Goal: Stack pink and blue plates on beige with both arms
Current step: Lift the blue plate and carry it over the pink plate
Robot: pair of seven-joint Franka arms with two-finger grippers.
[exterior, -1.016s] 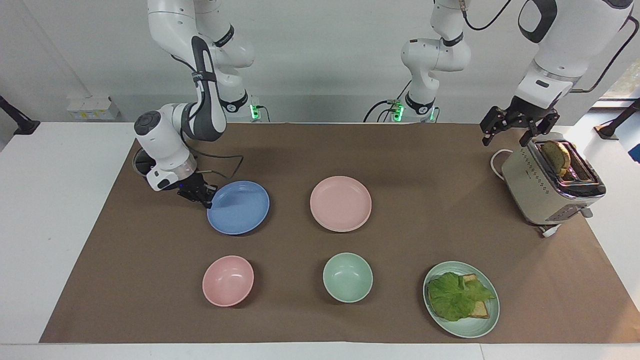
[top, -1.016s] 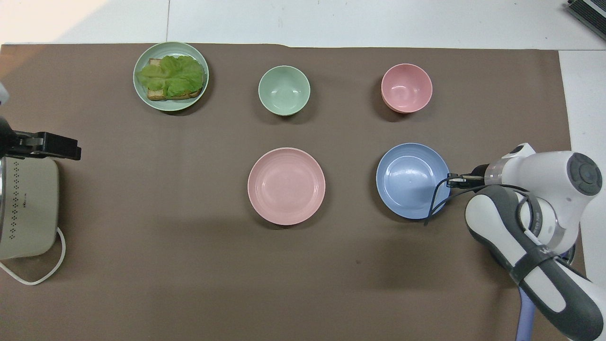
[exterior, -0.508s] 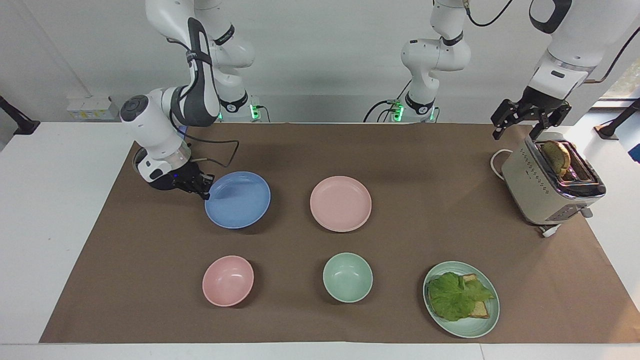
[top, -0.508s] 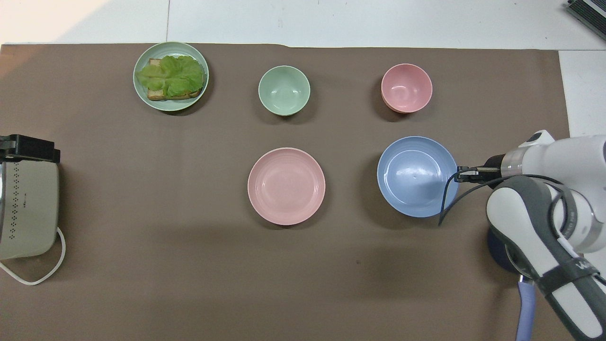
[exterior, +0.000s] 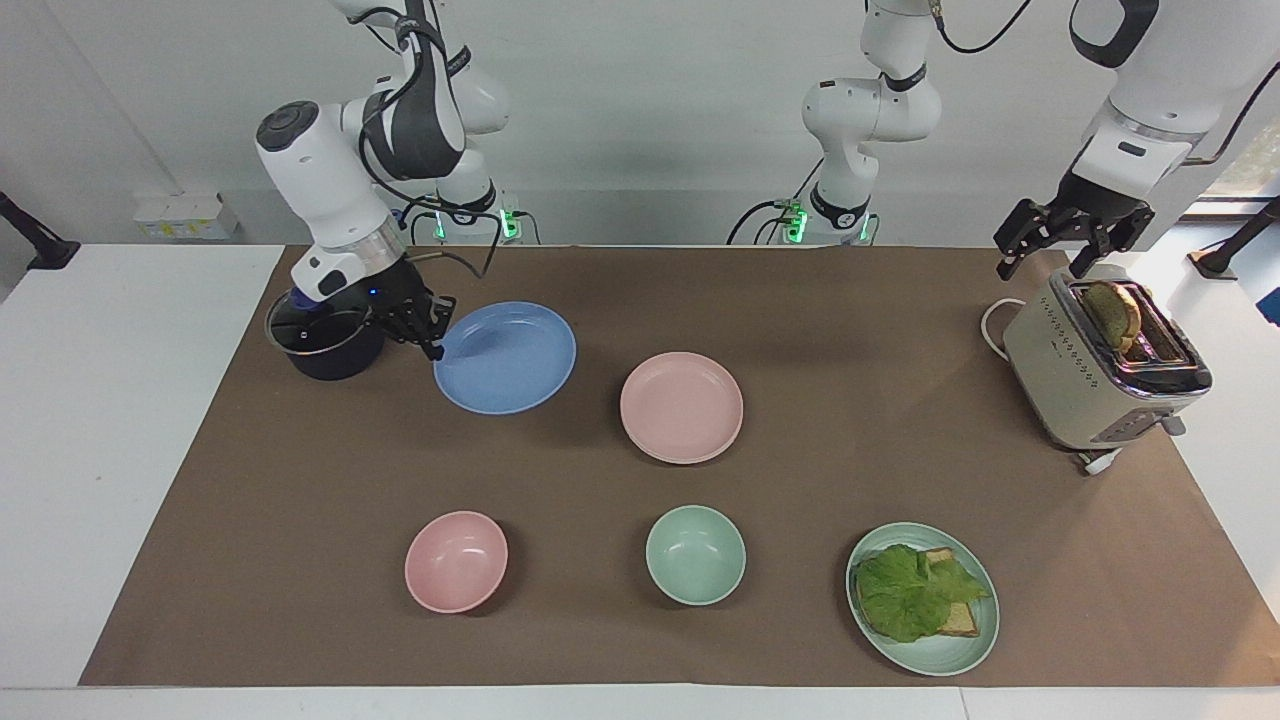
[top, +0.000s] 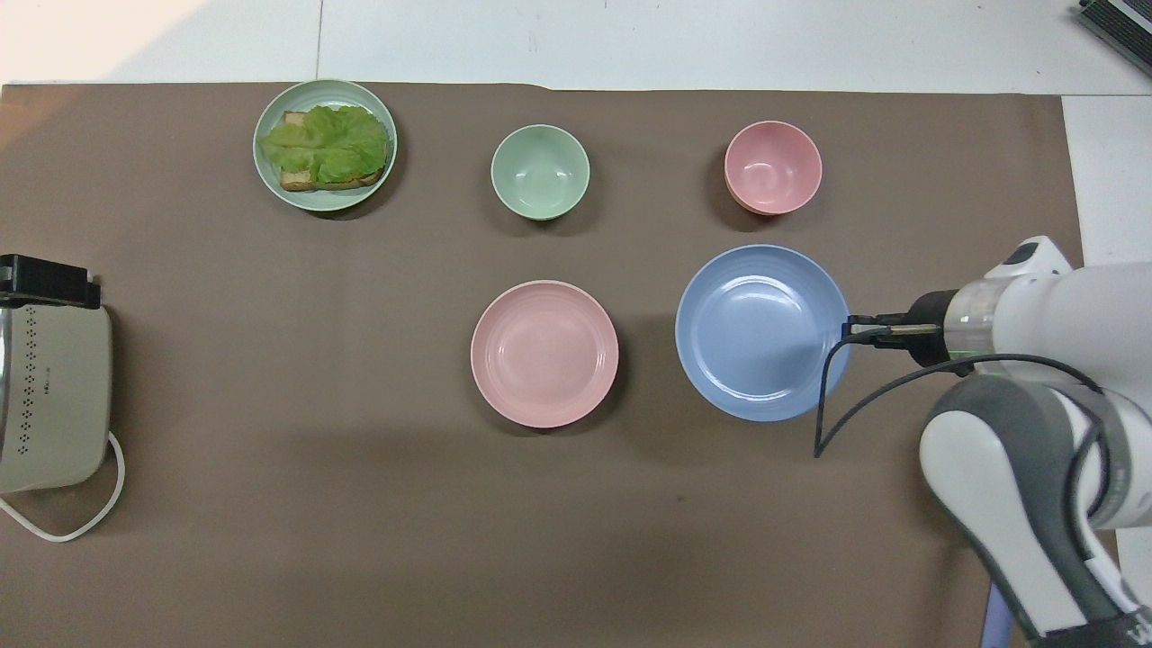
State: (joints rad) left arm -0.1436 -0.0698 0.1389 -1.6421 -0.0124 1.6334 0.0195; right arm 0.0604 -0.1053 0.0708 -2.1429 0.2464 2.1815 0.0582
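My right gripper [exterior: 432,338] is shut on the rim of the blue plate [exterior: 505,358], which hangs tilted a little above the brown mat beside the pink plate [exterior: 681,407]. From above, the blue plate [top: 763,333] shows next to the pink plate [top: 544,354], with the right gripper [top: 851,330] at the rim toward the right arm's end. The pink plate lies flat mid-mat. My left gripper [exterior: 1058,243] hangs open over the toaster's end farthest from the robots. The beige plate is out of view.
A dark pot [exterior: 325,345] stands just under the right wrist. A toaster [exterior: 1100,375] with bread in it sits at the left arm's end. Farthest from the robots stand a pink bowl [exterior: 455,560], a green bowl [exterior: 695,553] and a green plate [exterior: 940,655] of lettuce and bread.
The right gripper has lifted the blue plate off the mat and carried it up and toward the pink plate. The left gripper has risen slightly by the toaster.
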